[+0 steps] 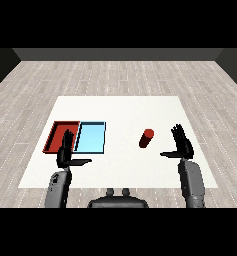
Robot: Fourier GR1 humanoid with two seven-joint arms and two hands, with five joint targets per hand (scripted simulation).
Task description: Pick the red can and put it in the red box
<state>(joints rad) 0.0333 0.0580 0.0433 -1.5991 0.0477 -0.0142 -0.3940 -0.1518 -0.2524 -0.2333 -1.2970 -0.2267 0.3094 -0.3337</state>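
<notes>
- The red can [146, 138] sits on the white desk [125, 107], right of the middle, and appears tilted, its top leaning toward the far right.
- Nothing touches the can; bare desk shows all around it.
- The right hand [182, 146] hangs just to the right of the can, apart from it, with its palm turned toward the can.
- Its fingers [178, 133] stand straight and point up and away, while the thumb sticks out to the left toward the can; the hand is spread wide and has hold of nothing.
- The right forearm [191, 183] comes up from the lower right corner of the view.
- The red tray [55, 135] lies at the left side of the desk, well apart from the can.
- The light blue tray [91, 137] lies beside the red tray on its right, the two edges touching or nearly so; it lies between the red tray and the can.
- The left hand [66, 151] is raised in front of the near edge of the two trays, overlapping the right part of the red tray in the view.
- Its fingers are straight and point upward, the thumb reaching out to the right; this hand too is spread and carries nothing.
- The left forearm [58, 189] rises from the lower left corner.
- Grey plank floor [120, 75] surrounds the desk.
</notes>
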